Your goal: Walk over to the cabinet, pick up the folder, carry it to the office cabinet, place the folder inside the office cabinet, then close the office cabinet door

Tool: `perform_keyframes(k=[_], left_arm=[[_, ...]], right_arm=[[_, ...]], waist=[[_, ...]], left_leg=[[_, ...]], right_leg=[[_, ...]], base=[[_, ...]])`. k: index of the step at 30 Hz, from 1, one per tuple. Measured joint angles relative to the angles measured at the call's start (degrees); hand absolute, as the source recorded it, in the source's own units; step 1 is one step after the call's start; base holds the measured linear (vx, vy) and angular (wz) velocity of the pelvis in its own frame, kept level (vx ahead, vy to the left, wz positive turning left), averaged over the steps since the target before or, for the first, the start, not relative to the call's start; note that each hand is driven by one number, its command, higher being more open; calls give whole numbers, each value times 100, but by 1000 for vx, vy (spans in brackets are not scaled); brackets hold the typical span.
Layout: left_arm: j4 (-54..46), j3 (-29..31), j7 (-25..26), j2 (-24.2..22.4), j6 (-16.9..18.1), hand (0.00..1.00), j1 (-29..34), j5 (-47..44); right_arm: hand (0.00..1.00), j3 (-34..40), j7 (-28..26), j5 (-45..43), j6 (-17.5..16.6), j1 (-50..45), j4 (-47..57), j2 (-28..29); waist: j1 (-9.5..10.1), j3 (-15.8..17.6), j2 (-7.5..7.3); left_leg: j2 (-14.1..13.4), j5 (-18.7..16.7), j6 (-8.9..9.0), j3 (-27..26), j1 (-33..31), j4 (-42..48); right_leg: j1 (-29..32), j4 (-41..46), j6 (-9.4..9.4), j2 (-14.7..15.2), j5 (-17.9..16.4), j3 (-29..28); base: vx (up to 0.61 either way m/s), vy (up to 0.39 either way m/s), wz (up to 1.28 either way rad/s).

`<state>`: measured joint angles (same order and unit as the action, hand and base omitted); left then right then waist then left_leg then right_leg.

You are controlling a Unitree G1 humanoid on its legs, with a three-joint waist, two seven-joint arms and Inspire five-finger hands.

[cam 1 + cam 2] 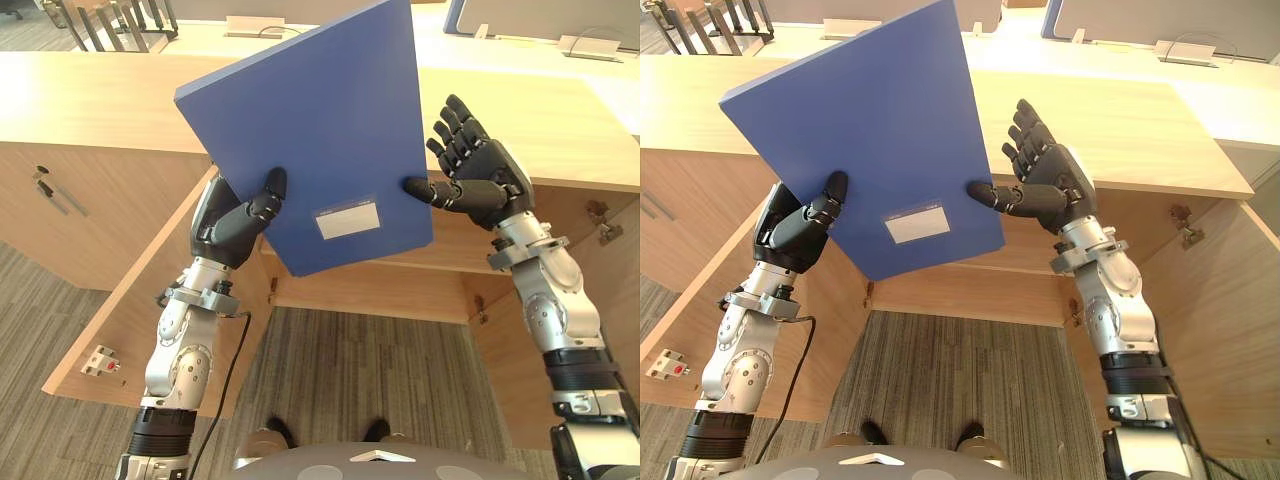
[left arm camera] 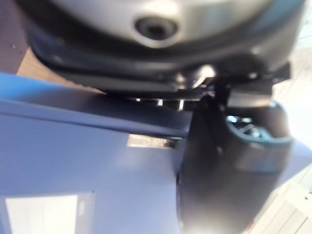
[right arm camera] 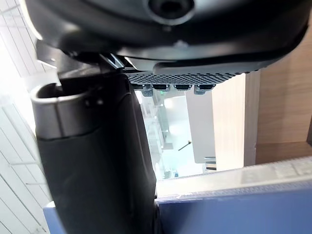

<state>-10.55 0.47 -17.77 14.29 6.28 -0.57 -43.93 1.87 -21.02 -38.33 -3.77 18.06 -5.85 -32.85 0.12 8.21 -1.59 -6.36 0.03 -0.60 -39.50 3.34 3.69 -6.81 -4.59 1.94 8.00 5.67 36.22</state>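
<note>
Left hand (image 1: 235, 225) grasps folder (image 1: 320, 130), thumb on its face; right hand (image 1: 480, 175) released, fingers straight, thumb tip touching its edge. Long axis tilts up between the 2 hands; open cabinet (image 1: 370, 292) lies below the fingers.

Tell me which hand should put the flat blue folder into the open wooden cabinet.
Left. The left hand pinches the flat blue folder, thumb on its front; the right hand is open, only its thumb tip touching the folder's edge.
</note>
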Motion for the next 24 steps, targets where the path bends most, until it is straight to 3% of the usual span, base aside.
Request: perform_keyframes(k=[2, 8, 10, 17, 18, 24], left_arm=[[0, -31, -33, 159, 0, 0, -2, 1], [23, -401, -223, 601, -13, 0, -134, -43], [52, -661, -315, 744, -19, 0, -321, -100], [217, -874, -372, 1067, -2, 0, -349, -348], [217, -890, -371, 1074, 24, 0, -350, -349], [297, -1080, -367, 1075, 132, 0, -349, -634]], right_arm=[[100, -356, -89, 0, 47, 341, -162, -544], [100, -1024, -451, -41, 67, 885, -250, -1084], [100, -1679, -683, -293, 102, 1150, -247, -1279], [100, -2623, -630, -1007, 530, 1467, -323, -1712], [0, -2661, -629, -1081, 584, 1499, -323, -1709], [0, -2732, -605, -1745, 685, 1565, -318, -1667]], waist=[[2, -2, -3], [96, -25, -22], [140, -31, -31], [310, -77, -101], [335, -97, -127], [443, -114, -141]], left_leg=[[-1, 20, -14, 4, -30, -3], [-3, 70, -38, 25, -88, -17], [10, 105, -46, 26, -88, -64], [1, 157, -48, 5, -139, -85], [-11, 157, -48, 13, -174, -61], [-50, 136, -19, 50, -236, 69]], right_leg=[[28, 0, -5, -1, 15, 8], [80, -4, -21, -6, 49, 36], [91, -29, -30, -4, 63, 40], [166, -30, -67, -13, 107, 20], [185, -30, -77, -17, 113, 27], [188, -30, -95, -18, 122, 40]], base=[[7, 56, 1], [4, 45, 3], [-19, 53, 1], [-9, 44, -2], [0, 32, 3], [-5, 29, 2]])
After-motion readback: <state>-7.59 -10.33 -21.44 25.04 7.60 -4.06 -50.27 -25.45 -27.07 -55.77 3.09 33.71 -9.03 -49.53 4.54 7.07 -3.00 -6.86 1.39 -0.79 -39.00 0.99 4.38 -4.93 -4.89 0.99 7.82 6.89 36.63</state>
